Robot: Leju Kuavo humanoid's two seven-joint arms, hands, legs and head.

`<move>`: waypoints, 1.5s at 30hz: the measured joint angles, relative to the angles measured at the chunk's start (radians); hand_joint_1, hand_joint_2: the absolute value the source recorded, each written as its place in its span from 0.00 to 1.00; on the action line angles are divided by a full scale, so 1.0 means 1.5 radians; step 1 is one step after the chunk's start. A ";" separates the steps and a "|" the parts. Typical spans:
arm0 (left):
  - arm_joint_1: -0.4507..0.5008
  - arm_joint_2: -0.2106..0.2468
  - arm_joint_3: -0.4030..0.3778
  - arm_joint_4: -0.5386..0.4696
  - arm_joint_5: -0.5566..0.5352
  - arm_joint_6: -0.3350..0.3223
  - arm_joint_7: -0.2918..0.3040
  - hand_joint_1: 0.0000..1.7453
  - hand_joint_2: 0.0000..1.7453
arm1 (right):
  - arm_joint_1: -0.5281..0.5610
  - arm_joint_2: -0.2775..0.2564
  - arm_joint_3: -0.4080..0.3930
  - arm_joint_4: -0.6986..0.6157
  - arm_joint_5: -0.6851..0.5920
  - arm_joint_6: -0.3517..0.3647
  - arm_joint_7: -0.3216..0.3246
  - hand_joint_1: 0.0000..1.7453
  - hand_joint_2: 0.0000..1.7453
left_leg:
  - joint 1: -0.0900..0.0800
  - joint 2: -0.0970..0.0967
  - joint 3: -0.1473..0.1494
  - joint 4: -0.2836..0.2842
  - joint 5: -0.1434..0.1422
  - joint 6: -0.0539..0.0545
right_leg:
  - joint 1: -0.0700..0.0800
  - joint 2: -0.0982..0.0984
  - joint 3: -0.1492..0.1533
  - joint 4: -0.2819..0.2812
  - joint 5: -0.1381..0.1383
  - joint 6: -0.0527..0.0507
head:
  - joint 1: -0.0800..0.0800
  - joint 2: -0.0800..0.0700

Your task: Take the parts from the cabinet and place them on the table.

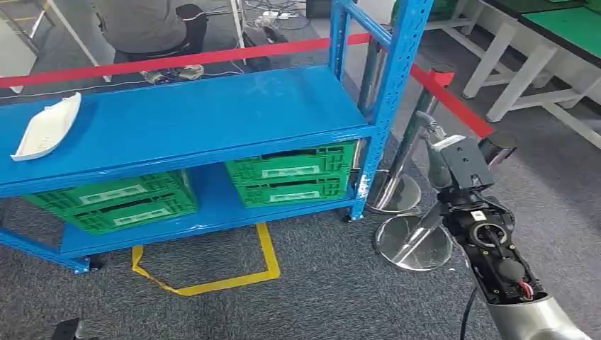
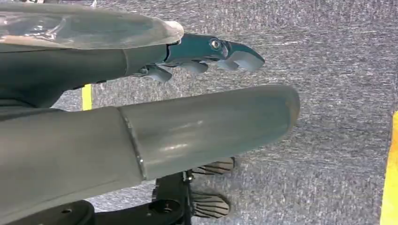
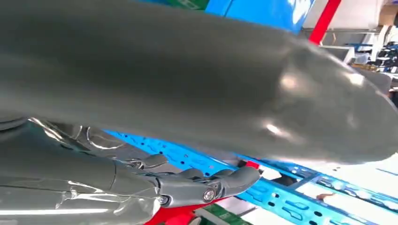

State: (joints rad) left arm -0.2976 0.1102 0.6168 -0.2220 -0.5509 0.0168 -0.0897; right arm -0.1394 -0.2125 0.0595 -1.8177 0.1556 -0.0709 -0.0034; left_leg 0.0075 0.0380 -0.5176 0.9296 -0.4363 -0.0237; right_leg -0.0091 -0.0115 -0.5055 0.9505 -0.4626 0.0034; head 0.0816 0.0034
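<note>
1. One blue cabinet (image 1: 191, 117) fills the head view from nine to one o'clock. Its top shelf carries the single white part (image 1: 47, 126) at about ten o'clock, near the shelf's far left end. You have not reached it yet, so I judge this to be the approach step.
2. Four green crates (image 1: 290, 164) sit on the lower shelf, stacked two and two. Leave them; they are not what you need.
3. Two chrome stanchion bases (image 1: 413, 243) stand at four o'clock beside the cabinet's right post, with a red barrier belt (image 1: 453, 103) running off them. Keep your right arm out of these as you turn.
4. Your right hand (image 3: 206, 187) shows in its wrist view with fingers loosely curled, holding nothing. It is raised near the cabinet's blue frame.
5. Your left hand (image 2: 206, 54) hangs over the grey carpet, fingers apart and empty.
6. To do this well, face towards ten o'clock, bring the left hand level over the part, and grip its long edge.
</note>
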 joint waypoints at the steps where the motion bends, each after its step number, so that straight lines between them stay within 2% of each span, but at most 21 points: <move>1: 0.000 0.000 0.000 0.000 0.000 0.000 0.000 0.00 0.00 | 0.000 0.000 0.000 0.000 0.000 0.000 0.000 0.00 0.00 | 0.000 0.000 0.000 0.000 0.000 0.000 | 0.000 0.000 0.000 0.000 0.000 0.000 | 0.000 0.000; 45: 0.000 0.000 0.000 0.000 0.000 -0.001 -0.002 0.00 0.00 | -0.002 0.000 0.008 0.000 0.008 -0.006 0.010 0.00 0.00 | 0.000 0.000 0.000 0.000 0.000 0.000 | 0.000 0.000 0.000 0.000 0.000 0.000 | 0.000 0.000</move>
State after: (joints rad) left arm -0.2978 0.1106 0.6168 -0.2220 -0.5512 0.0156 -0.0931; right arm -0.1427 -0.2125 0.0717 -1.8174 0.1678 -0.0801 0.0118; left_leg 0.0075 0.0379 -0.5181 0.9295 -0.4363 -0.0237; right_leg -0.0091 -0.0116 -0.5055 0.9506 -0.4626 0.0034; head 0.0816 0.0034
